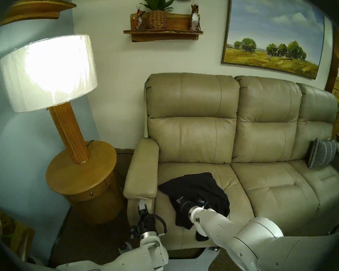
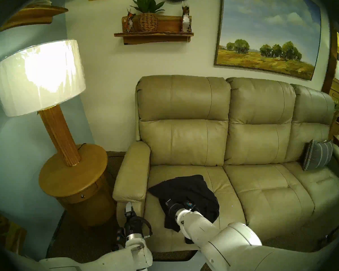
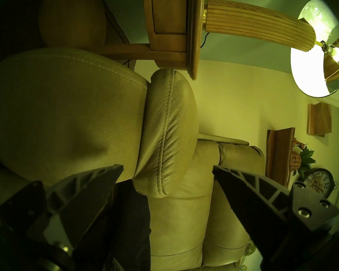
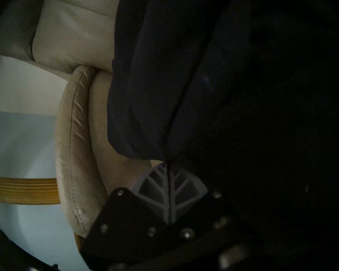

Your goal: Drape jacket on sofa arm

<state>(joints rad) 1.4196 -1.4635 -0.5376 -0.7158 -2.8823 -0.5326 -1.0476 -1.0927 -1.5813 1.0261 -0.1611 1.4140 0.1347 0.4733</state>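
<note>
The right claw (image 4: 168,186) is pressed together on a fold of the black jacket (image 1: 196,194), fabric running straight into the seam between its fingers in the right wrist view. The left claw (image 3: 164,178) stands spread and empty, low in the head views in front of the sofa arm (image 1: 143,170).

The jacket lies crumpled on the leftmost seat cushion, just right of the sofa arm, with one corner hanging over the seat's front edge at lower centre of the frame.

The pinch looks to hold only a thin edge fold. If the arm lifts fast, the cloth could slip free, or the bulk could trail and drag across the cushion and bunch against the sofa arm's inner side instead of clearing its top. The spread left claw sits close to that arm's front and could snag a swinging hem.

The head views show most of the garment but hide the right fingertips behind the wrist. The right wrist view shows the closed grip, yet most of it is dark cloth. Both wrist views show the sofa arm's stitched front end close up.
</note>
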